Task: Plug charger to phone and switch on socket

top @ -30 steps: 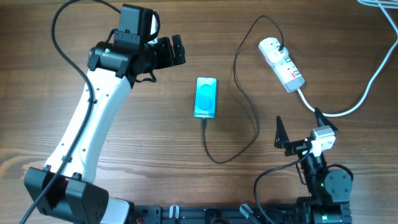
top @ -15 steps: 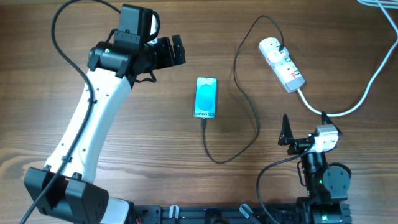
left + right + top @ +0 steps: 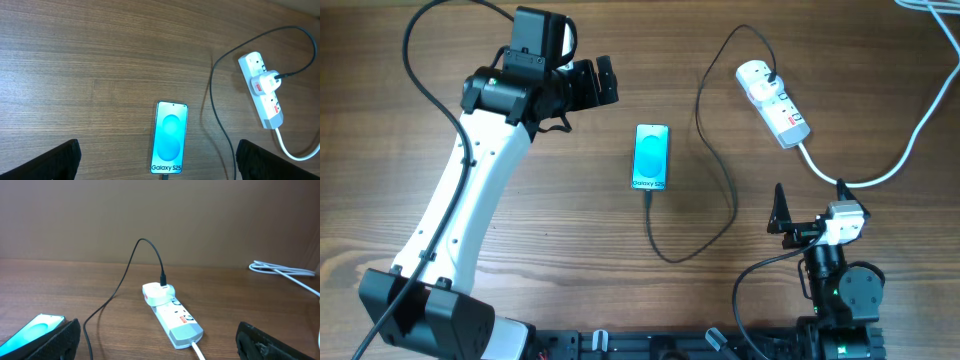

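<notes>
White left arm [image 3: 470, 190], black joints, looping black cable, black left pincer [image 3: 608, 82], black right arm [image 3: 835, 285], white wrist block

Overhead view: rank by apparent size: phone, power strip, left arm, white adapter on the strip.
1. left arm, by far, though it stands nearer the camera
2. power strip, longer than the phone, similar width
3. phone
4. white adapter, smallest
</notes>
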Tool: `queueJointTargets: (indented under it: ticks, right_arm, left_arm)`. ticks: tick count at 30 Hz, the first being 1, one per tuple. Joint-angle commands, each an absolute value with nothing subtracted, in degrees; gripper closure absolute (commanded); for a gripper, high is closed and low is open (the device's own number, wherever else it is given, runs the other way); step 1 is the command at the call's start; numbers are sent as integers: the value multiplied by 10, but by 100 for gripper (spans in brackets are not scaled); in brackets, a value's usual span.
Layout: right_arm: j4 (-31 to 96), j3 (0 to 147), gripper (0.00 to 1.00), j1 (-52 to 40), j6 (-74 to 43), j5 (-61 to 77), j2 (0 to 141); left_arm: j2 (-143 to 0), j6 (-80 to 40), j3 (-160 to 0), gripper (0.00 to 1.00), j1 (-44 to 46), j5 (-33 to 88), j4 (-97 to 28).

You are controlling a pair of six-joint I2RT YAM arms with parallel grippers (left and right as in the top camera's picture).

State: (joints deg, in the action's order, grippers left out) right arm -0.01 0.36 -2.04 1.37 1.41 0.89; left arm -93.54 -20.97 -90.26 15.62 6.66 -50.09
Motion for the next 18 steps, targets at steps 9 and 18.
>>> queueJointTargets:
  ticks: [9,18]
  right_arm:
    - [-2,3,0,-17,13,13,2]
    - [-2,3,0,-17,13,13,2]
  left_arm:
    - [-935,-212,-900,0,149,32,-572]
    - [-765,-213,-650,0,145,-6,-475]
